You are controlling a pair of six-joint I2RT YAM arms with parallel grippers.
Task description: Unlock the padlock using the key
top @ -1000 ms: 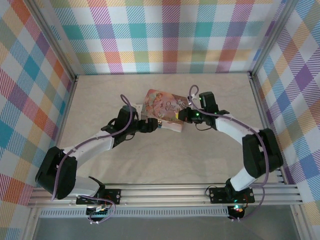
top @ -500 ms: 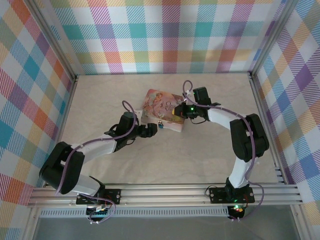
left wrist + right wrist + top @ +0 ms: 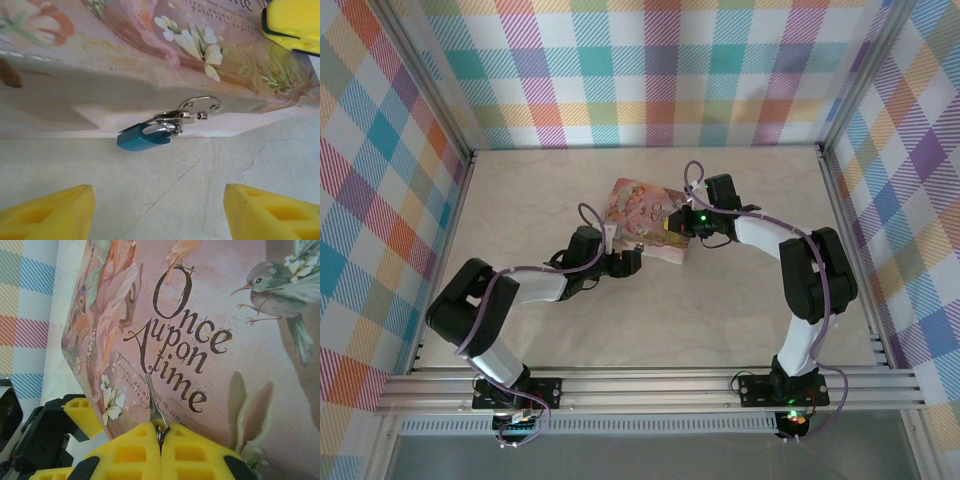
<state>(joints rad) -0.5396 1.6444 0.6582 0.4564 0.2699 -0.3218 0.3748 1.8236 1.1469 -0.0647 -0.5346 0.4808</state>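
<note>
Blue padlock (image 3: 142, 138): small blue body, tipped on its side with the body pointing left in the left wrist view; it lies along the lower front edge of the tin box, just above the table.
Shackle (image 3: 169, 129): thin and silvery, threaded through the hasp, closed.
Hasp (image 3: 201, 105): small silver plate with two rivets, fixed to the front wall of the tin box.
Tin box (image 3: 642, 215): pink, illustrated with flowers, a bird and a rabbit; the lid is lettered "Once upon a time". It sits mid-table between the two arms, with the padlock side facing the left arm.
Key (image 3: 152, 402): thin metal sliver, its head pinched between the right gripper's pads — the blade pokes out over the lid, beside the lettering.
Right gripper (image 3: 161, 432): yellow pads pressed together, clamped on the key; it hovers over the near right part of the lid.
Left gripper (image 3: 160, 214): jaws apart, nothing between them; the yellow fingertips (image 3: 52, 215) stand to either side of the padlock's position but short of it — bare table lies between. It is aimed at the box's front.
Table (image 3: 165, 185): pale, marble-veined surface.
Walls (image 3: 650, 70): pastel plaid panels on three sides.
</note>
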